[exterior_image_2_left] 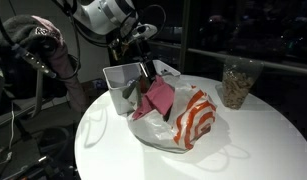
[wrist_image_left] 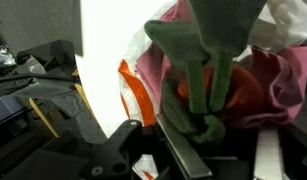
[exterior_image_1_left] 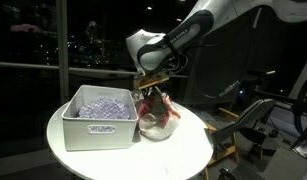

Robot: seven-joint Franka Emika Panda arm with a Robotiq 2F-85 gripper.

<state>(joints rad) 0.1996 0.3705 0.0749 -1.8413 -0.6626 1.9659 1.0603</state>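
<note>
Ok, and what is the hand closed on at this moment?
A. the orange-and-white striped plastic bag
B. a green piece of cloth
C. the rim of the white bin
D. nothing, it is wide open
B: in the wrist view the hand is shut on a green piece of cloth above the pink cloth, clear of the white bin beside it.

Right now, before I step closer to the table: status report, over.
Gripper shut on green cloth. Pink cloth and orange-striped plastic bag piled right beneath. White bin close beside the pile; a red-orange soft thing also near the gripper.
</note>
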